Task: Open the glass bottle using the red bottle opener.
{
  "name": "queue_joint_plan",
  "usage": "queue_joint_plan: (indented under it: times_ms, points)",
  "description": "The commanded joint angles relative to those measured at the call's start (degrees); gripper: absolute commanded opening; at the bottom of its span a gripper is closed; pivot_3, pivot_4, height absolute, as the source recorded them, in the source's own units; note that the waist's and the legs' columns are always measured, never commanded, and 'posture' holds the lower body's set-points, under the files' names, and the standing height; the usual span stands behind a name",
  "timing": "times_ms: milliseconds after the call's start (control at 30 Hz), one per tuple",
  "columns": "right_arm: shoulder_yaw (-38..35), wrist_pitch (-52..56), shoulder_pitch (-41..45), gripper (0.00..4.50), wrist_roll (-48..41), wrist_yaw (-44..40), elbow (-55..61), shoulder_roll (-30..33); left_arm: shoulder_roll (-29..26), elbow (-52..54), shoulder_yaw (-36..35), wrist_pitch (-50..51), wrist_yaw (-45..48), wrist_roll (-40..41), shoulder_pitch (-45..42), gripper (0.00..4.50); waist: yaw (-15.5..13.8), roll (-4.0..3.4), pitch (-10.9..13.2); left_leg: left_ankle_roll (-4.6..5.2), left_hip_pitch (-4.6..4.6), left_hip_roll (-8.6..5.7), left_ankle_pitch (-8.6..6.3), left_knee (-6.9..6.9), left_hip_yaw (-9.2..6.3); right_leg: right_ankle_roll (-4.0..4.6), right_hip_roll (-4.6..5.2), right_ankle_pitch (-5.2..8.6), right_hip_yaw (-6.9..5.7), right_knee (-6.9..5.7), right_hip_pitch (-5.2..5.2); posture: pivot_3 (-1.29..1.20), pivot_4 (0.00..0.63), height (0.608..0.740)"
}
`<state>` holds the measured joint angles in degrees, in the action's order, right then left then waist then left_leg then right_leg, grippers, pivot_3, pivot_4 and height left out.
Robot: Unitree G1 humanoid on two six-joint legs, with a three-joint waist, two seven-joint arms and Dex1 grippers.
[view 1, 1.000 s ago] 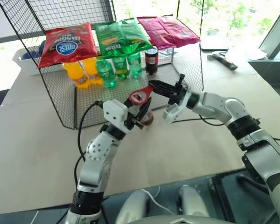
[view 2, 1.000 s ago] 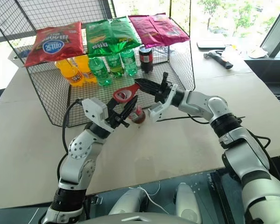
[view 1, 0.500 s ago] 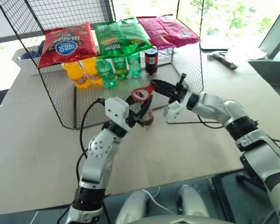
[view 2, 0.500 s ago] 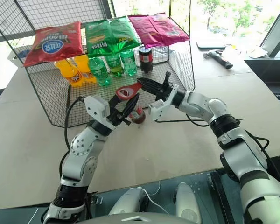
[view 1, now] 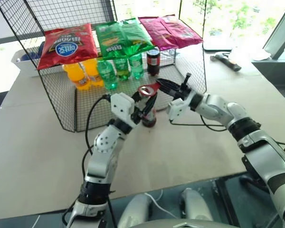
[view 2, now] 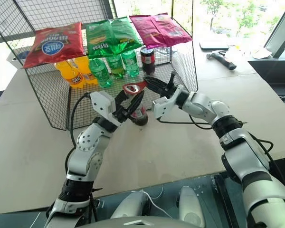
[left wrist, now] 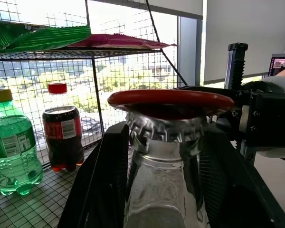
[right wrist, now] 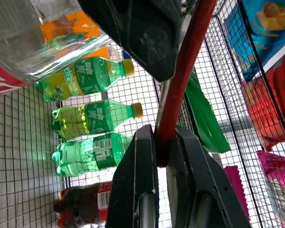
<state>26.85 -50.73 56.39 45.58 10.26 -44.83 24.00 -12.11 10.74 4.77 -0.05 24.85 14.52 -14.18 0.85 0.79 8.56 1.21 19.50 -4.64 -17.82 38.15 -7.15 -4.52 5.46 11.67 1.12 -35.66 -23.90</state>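
Opener (left wrist: 171, 100) now sits on bottle (view 1: 148, 113) cap, moved there by right claw (view 1: 162, 85) gripping it; left claw (view 1: 146, 105) clamps bottle neck, so prying comes next.

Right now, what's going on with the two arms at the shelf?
The left gripper holds the glass bottle by its neck, in front of the wire rack. The right gripper is shut on the handle of the red bottle opener, whose loop head sits over the crown cap. The cap is on; no prying shows yet.
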Motion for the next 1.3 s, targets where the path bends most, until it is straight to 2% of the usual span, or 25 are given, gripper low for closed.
queue_joint_plan:
  times_ms: [33, 500, 833, 1100, 1200, 1300]
  points:
    - [-2.6, 4.2, 4.0, 0.00, -0.5, 3.0, -3.5, 1.8, -0.2, -5.3, 1.2, 2.3, 0.3, -1.8, 2.2, 1.53, 0.0, 0.00, 0.0, 0.00, 0.00, 0.00, 0.00, 0.00, -0.01, 0.00, 0.00, 0.00, -0.01, 0.00, 0.00, 0.00, 0.150, 0.739]
    - [2.6, 4.7, 10.1, 0.00, 8.0, 13.6, -7.4, 5.5, 1.0, -7.3, 2.1, 2.4, 0.3, -2.4, 1.6, 1.53, -0.1, -0.01, 0.0, -0.01, -0.01, -0.01, 0.01, 0.03, 0.00, 0.00, 0.01, -0.01, 0.00, -0.02, 0.01, 0.00, 0.150, 0.739]
    - [4.7, 5.8, 12.2, 0.00, 9.0, 19.2, -9.7, 6.5, 1.7, -7.2, 2.5, 2.6, 0.4, -2.7, 2.3, 1.53, 0.0, -0.08, -0.2, 0.00, -0.05, -0.04, 0.00, -0.09, 0.00, 0.01, 0.04, 0.00, 0.01, 0.07, 0.07, 0.00, 0.150, 0.739]
    - [3.1, 3.0, 10.5, 0.00, 4.7, 17.1, -10.0, 5.4, 1.9, -7.3, 2.4, 2.7, 0.4, -2.7, 2.4, 1.53, -0.1, -0.12, -0.2, 0.00, -0.06, -0.05, 0.00, -0.18, 0.00, 0.01, 0.06, 0.00, 0.00, 0.09, 0.03, 0.00, 0.150, 0.739]
    - [1.3, 2.4, 8.6, 0.00, 0.0, 13.3, -10.9, 4.6, 2.0, -7.1, 2.4, 2.8, 0.4, -2.7, 2.5, 1.53, -0.1, -0.12, -0.2, 0.00, -0.06, -0.05, 0.00, -0.18, -0.03, 0.01, 0.06, 0.00, -0.02, 0.09, 0.04, 0.00, 0.150, 0.739]
    - [-1.4, 1.2, 5.8, 0.00, -7.7, 5.1, -12.2, 2.9, 2.0, -7.2, 2.3, 2.6, 0.4, -2.6, 2.6, 1.53, -0.1, -0.12, -0.2, 0.00, -0.06, -0.05, 0.00, -0.18, -0.03, 0.01, 0.06, 0.00, -0.02, 0.12, 0.07, 0.00, 0.150, 0.739]
